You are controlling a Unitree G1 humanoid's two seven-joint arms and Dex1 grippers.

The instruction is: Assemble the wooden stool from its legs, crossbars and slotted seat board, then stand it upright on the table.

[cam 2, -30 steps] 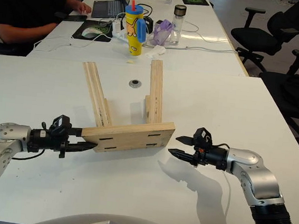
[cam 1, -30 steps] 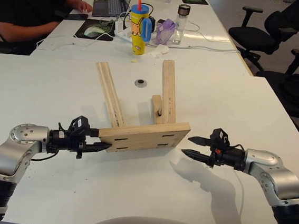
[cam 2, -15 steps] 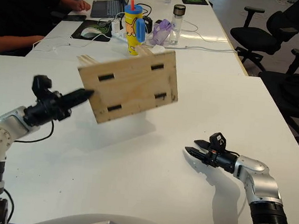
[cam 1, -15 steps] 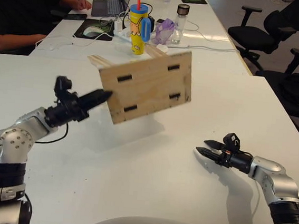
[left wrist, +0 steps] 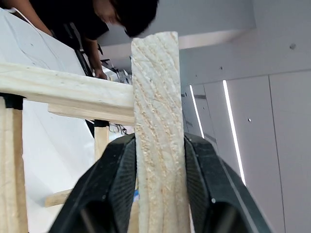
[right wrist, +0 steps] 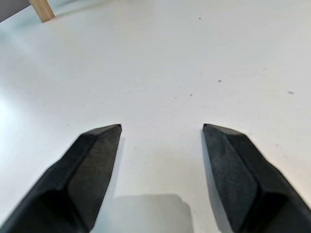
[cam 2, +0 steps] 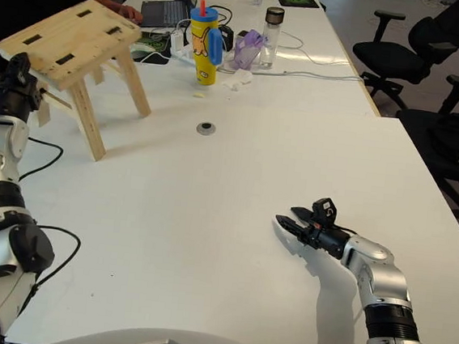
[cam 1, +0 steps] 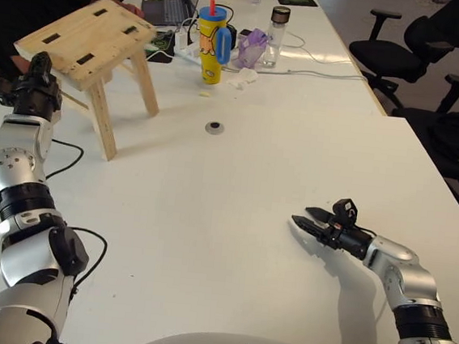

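left hand [left wrist: 159, 140] was clenched on a pale wooden member of the stool [cam 1: 102, 54], its fingers [left wrist: 114, 179] pressed against both faces of the wood; we could not tell whether that member was a leg or a crossbar. we saw the stool at the far left of the worktop [cam 1: 222, 253], seat board [cam 1: 72, 31] on top with its four slots showing, sitting tilted rather than level. the front leg [cam 1: 103, 119] and a second leg [cam 1: 148, 89] reached down to the worktop, and the left hand held on at the stool's near left side, raised above the surface. right hand [cam 1: 300, 215] lay low over the worktop on the near right, well apart from the stool, released, with its two fingers [right wrist: 87, 165] spread and white surface showing between them. beyond the stool, on the adjoining worktop, we noted a yellow cup [cam 1: 213, 48] with a blue lid and straw and a clear bottle [cam 1: 277, 34] near it, and a small round disc [cam 1: 214, 127] set in our worktop between the cup and the right hand
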